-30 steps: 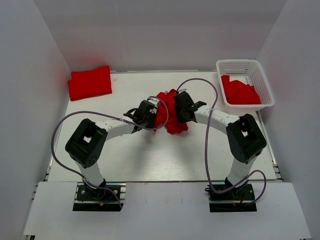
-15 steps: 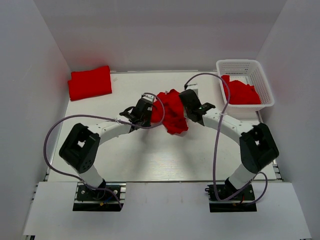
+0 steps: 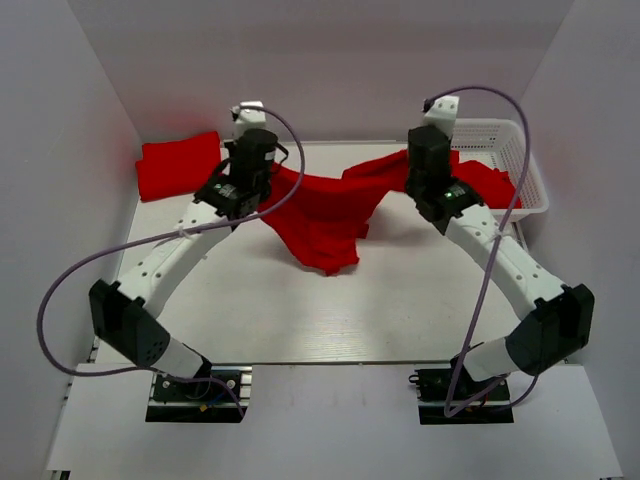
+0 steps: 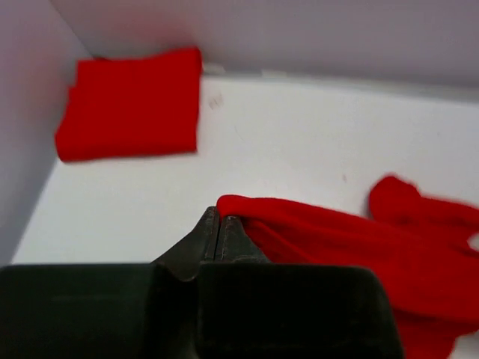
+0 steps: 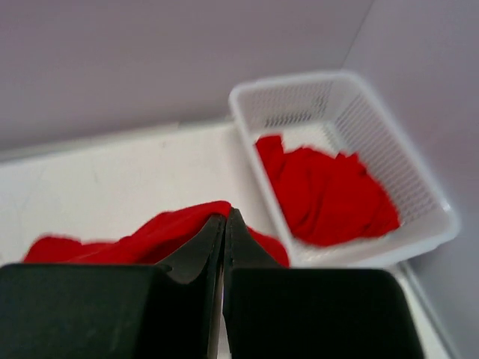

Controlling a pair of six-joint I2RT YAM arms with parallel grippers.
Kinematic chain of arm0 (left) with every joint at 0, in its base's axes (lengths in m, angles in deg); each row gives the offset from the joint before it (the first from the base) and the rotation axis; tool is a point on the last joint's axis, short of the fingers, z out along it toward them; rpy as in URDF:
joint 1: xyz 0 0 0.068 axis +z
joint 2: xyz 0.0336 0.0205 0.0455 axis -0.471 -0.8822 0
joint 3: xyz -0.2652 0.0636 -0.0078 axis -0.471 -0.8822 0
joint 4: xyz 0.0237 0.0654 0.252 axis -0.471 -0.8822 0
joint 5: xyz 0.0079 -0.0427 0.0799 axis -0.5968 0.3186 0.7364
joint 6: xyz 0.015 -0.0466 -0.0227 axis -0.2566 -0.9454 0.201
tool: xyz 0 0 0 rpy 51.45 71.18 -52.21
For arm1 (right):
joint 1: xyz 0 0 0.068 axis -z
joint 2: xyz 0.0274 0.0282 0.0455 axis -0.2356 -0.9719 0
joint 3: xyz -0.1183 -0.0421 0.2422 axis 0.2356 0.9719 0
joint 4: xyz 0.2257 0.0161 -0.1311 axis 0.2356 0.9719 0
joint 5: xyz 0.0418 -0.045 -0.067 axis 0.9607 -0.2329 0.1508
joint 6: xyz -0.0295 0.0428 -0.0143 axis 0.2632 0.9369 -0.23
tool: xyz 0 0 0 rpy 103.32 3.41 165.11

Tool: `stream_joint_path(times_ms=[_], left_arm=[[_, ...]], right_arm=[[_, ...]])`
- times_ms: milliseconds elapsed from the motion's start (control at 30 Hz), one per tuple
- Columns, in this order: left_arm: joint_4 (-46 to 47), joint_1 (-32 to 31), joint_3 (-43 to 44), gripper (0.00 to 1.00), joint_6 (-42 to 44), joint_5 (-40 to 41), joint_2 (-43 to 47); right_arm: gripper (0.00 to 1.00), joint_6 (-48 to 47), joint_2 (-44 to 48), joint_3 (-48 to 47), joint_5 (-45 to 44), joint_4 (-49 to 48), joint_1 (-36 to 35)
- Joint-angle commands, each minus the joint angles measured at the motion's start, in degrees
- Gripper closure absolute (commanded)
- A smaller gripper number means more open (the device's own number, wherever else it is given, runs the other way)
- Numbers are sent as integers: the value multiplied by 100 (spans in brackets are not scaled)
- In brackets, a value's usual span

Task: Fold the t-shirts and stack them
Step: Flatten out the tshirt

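Against 1 second back: no heap at the middle of the table point(image 3: 330, 310) any more, and no arms crouched over it. Instead, both arms raised and swung apart toward 12 o'clock, with the shirt point(image 3: 325, 215) stretched wide between them. Sags in the middle, lowest fold pointing to 6 o'clock; cannot tell whether that fold touches the table.

Left gripper point(image 4: 219, 223) at 11 o'clock, jaws pressed together on 1 upper edge of the shirt. Right gripper point(image 5: 225, 218) at 1 o'clock, jaws likewise clamped tight on the other upper edge, red cloth bulging out just past the tips.

At 2 o'clock, against the right wall: white lattice basket point(image 5: 441, 217). Inside, a crumpled red pile point(image 5: 325, 191) that fills most of the floor and leaves the far end bare. Cannot tell how many shirts make up the pile. Seen from above, near-left corner of the basket hidden behind the right arm, and the right end of the stretched shirt lying across the view just beside that corner.

At 10 o'clock, in the far left corner: 1 folded shirt point(image 3: 180, 165), flat on the table, edge close to the left wall, just beside the left arm's wrist in the overhead view.

Purple cables point(image 3: 70, 300) looping wide off each arm, clear of the cloth.
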State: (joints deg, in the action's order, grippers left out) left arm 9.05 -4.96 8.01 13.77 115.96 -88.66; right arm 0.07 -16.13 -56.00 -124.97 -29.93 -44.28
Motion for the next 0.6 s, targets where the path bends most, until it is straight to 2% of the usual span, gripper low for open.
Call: stream_joint_path(times_ms=[0,133,367,467,533,567], left_arm=[[532,98,492,100,913,615,875],[1148,98,1018,100,1842,562,1314],[1764,98,1686,100,2914,816,1911],[1888,45,1942,100,3119,800,2106],[1687,45,2161,100,3172,224,2351],[1685,45,2162,100,3050,220,2431]], right_arm=[[100,-1075,551,-707,-343,-1116,121],[100,-1733,709,-1322,147,-1292,183],[100,-2778,840,-2675,17,-1511,165],[100,-3078,981,-3193,148,-1521,165],[100,-3035,1157,-3553,393,-1163,156],[100,-2991,1209,-3556,395,-1160,156]])
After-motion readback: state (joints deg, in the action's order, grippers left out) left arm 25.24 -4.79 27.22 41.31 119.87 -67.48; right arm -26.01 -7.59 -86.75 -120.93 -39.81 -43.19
